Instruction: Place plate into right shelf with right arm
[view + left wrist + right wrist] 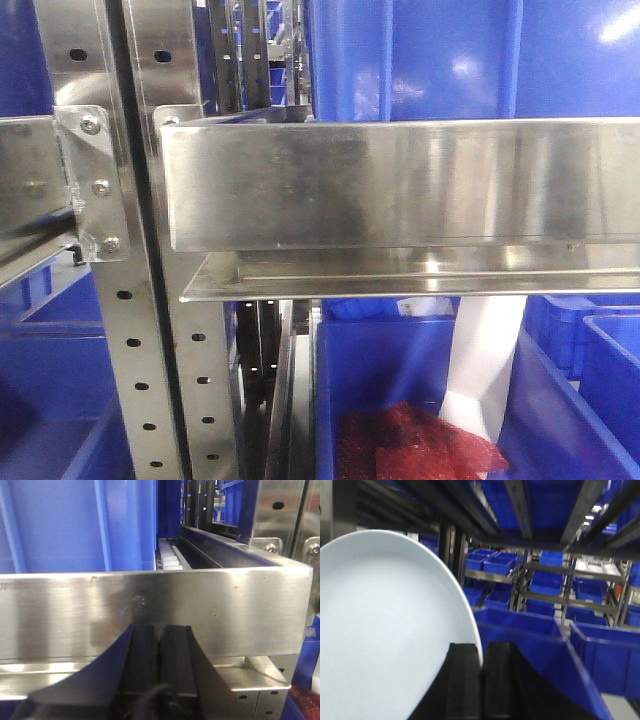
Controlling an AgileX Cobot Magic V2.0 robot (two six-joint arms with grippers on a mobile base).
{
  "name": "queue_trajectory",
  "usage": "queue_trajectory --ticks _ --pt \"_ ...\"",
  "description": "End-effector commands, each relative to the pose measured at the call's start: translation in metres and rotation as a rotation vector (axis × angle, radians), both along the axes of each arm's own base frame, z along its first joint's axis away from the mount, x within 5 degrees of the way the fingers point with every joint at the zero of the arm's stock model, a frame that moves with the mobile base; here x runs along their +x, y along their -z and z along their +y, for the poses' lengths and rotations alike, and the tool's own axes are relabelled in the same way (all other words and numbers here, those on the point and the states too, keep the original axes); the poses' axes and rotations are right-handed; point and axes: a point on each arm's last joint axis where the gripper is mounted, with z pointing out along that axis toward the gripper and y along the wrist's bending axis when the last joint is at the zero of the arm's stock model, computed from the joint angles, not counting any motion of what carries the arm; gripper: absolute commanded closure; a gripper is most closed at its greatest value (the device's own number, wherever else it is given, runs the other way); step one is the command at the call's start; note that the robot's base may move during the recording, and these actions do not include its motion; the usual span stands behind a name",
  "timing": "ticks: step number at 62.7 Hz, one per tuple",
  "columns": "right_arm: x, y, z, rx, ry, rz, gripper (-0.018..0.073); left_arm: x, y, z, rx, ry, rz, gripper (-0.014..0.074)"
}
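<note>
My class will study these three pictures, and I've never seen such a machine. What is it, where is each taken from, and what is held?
It is a two-armed robot on a mobile base, facing a steel storage rack. The front picture looks straight at the right shelf, a shiny steel tray with blue bins above and below. One lower bin holds something red. The other two pictures come from cameras on the wrists. The left hand, two black fingers pressed together, holds nothing and faces a steel tray edge. The right hand pinches the rim of the plate, round and white, with more racks of blue bins behind. The plate is not on the shelf yet.
</note>
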Motion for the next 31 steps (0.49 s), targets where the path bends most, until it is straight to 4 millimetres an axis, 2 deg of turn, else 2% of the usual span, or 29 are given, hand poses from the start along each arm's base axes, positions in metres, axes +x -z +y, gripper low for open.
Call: queue_trajectory --ticks 1,5,15,18,22,25,31 --pt "0.011 -0.045 0.006 0.028 -0.008 -0.083 0.0505 0.000 -0.005 0.001 -0.012 -0.010 -0.081 0.0643" --pt "0.023 -0.066 0.010 0.028 0.006 -0.063 0.0505 0.000 -0.005 0.001 -0.012 -0.010 -0.081 0.0643" --pt "0.072 -0.096 0.027 -0.020 0.055 0.027 0.0505 0.000 -0.005 0.001 -0.012 -0.010 -0.081 0.0643" --pt "0.088 -0.099 0.032 -0.045 0.074 0.053 0.0505 0.000 -0.005 0.001 -0.012 -0.010 -0.081 0.0643" --pt "0.100 -0.105 0.034 -0.066 0.104 0.069 0.0505 0.000 -0.005 0.001 -0.012 -0.010 -0.081 0.0643" --pt "0.117 -0.105 0.037 -0.080 0.133 0.103 0.0505 0.000 -0.005 0.001 -0.012 -0.010 -0.081 0.0643" --pt "0.140 -0.103 0.035 -0.089 0.187 0.146 0.0505 0.000 -0.005 0.001 -0.012 -0.010 -0.081 0.0643"
